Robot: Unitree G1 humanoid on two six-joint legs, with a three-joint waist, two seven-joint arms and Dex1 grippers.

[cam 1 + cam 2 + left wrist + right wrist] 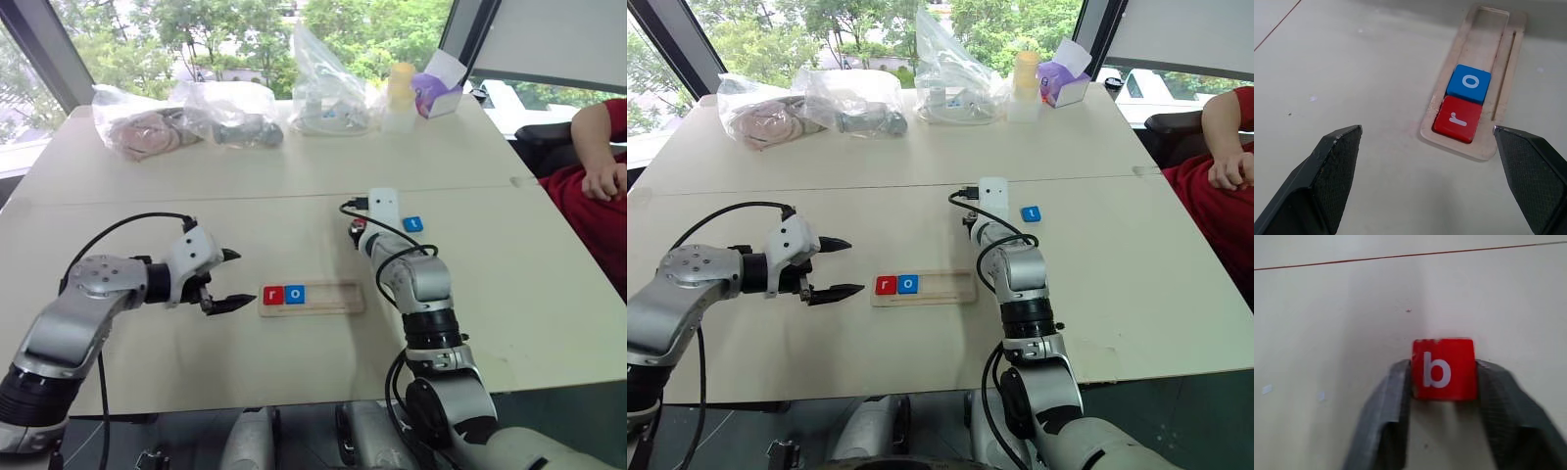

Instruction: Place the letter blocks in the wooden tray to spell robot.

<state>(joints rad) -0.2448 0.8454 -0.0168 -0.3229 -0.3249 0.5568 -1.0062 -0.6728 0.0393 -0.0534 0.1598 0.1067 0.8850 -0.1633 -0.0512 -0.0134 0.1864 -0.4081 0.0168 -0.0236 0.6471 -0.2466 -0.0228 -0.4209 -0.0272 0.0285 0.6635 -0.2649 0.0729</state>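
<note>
1. Farther from the viewer than the left one, the right gripper (1442,377) is clenched on the red b block (1443,368), its two fingers pressing the tile's opposite edges. The block sits on the table (294,186) beyond the wooden tray (328,299), toward its right end. Judgement: this grip is the pick-up for the third letter.
2. Left gripper (227,280) hangs just left of the tray, jaws fully released, holding nothing. It points at the tray's left end, probably standing by clear of the working arm.
3. Wooden tray lies lengthwise, left to right, between the two arms. The red r block (273,294) fills the leftmost slot; the blue o block (295,294) touches it on the right. The remaining slots are bare, so the word is being built in reading order.
4. Blue t block (412,223) rests on the table right of the right wrist, well apart from the tray, awaiting its turn.
5. No second o block can be made out.
6. Far side: clear plastic bags (328,83), a bottle, a tissue box; a person's arm (600,147) at the right edge.
7. Risk, as judged: the flat tile could slip when lifted.
</note>
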